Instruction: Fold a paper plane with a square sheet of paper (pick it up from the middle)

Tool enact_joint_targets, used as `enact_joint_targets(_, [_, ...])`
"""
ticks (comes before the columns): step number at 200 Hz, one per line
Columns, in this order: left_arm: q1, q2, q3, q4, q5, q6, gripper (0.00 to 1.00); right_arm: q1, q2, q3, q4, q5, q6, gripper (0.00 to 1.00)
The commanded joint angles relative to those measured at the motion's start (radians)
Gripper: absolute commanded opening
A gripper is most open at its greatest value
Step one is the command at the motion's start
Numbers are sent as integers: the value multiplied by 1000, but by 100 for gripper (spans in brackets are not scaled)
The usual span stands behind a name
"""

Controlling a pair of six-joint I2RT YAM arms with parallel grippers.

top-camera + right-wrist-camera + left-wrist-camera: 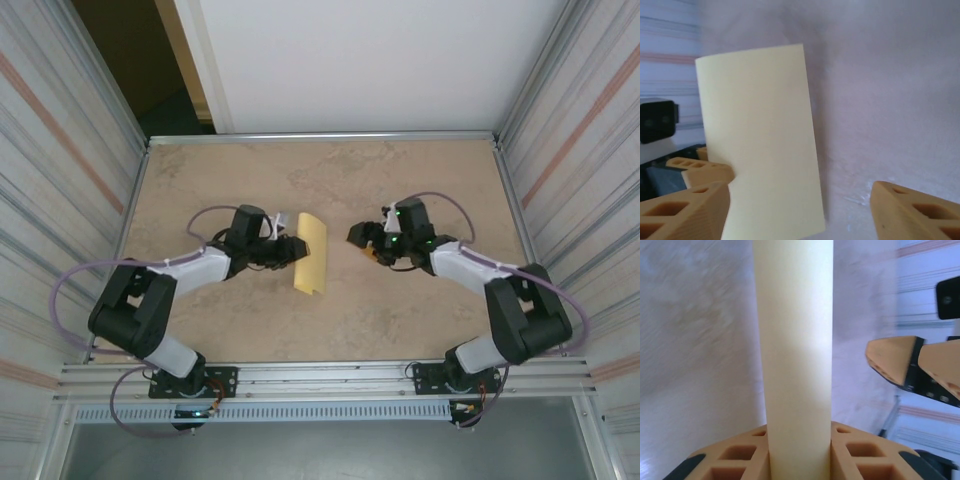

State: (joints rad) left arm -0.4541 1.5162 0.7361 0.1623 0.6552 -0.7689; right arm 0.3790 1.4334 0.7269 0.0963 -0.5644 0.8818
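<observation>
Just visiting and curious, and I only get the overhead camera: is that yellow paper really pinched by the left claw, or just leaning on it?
Observer: Pinched. The left wrist camera shows the yellow paper running up through the left claw, squeezed from both sides.
Visitor: And the right claw?
Observer: Its camera shows it wide open, nothing inside.
Visitor: Anything printed on the paper?
Observer: No, the face toward that camera is plain.

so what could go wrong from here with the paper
1. The left fingers alone grip the curled yellow sheet of paper; it could slip or crease crookedly.
2. The right fingers stand open, off the sheet; moving in, they might push it instead of catching it.
</observation>
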Motion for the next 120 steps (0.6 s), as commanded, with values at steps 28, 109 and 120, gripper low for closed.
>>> enact_joint_targets(28, [49,-96,81,196,196,-163,29,-48,-45,22,200,-233,60,87])
enact_joint_targets(109, [52,-33,137,436,281,-391,28,16,113,154,410,-385,160,94])
enact_joint_targets(120, [51,-18,137,445,285,-401,28,21,125,168,414,-390,161,94])
